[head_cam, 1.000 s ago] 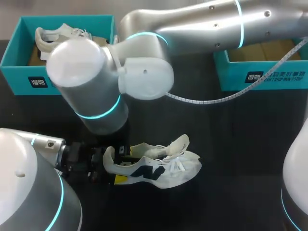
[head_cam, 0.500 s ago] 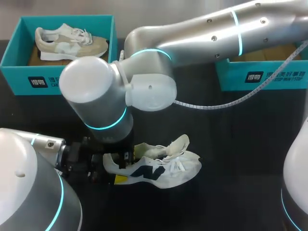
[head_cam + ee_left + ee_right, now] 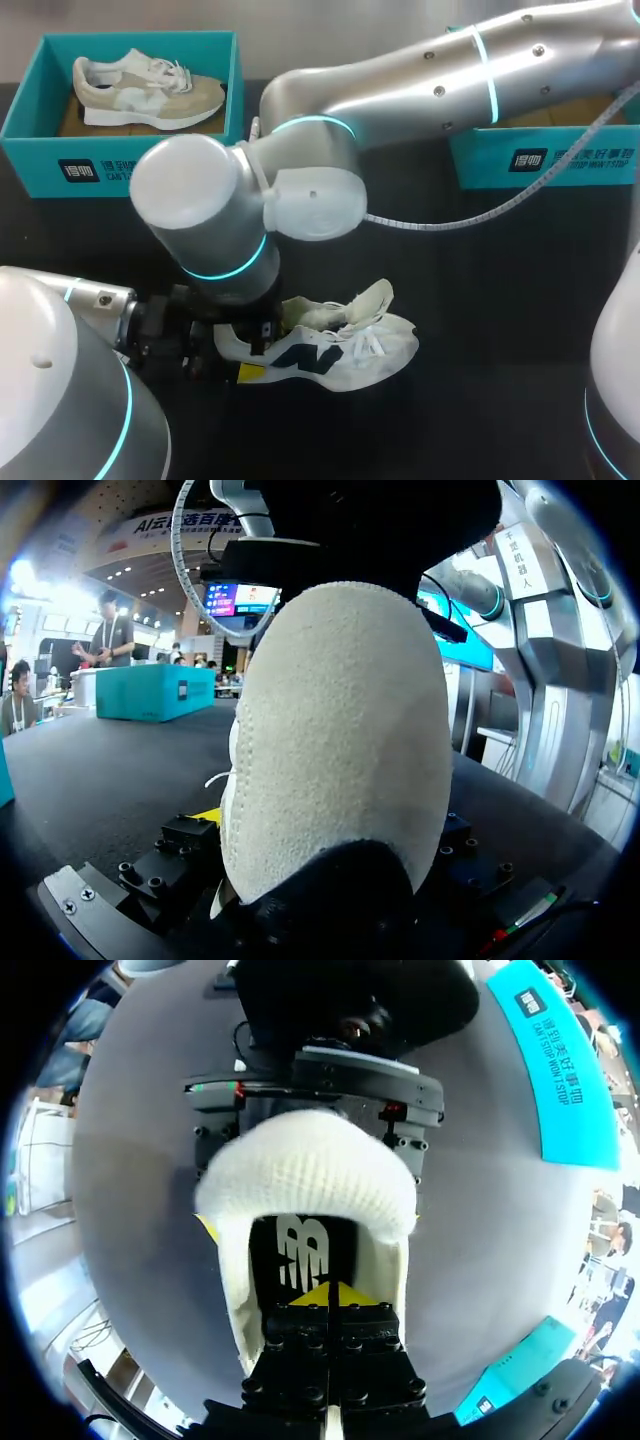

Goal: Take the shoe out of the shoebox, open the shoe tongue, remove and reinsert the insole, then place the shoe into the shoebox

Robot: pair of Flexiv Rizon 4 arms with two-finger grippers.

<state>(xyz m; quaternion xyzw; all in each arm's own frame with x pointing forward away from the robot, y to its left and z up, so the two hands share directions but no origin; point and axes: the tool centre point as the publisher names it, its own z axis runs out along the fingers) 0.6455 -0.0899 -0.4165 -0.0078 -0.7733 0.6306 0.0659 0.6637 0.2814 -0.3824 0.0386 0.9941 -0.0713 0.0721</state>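
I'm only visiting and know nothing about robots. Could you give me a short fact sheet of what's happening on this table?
Shoe in work: white shoe, out on the table
Left gripper: clamped on the shoe's heel
Right gripper: tips together, down inside the shoe on the black insole
Boxes: teal shoebox holding a beige shoe; second teal box on the other side

The left arm (image 3: pixel 60 400) and right arm (image 3: pixel 420 75) are shelled in silver and ringed with glowing cyan bands. A grey coiled cable (image 3: pixel 440 225) is hung from the latter.
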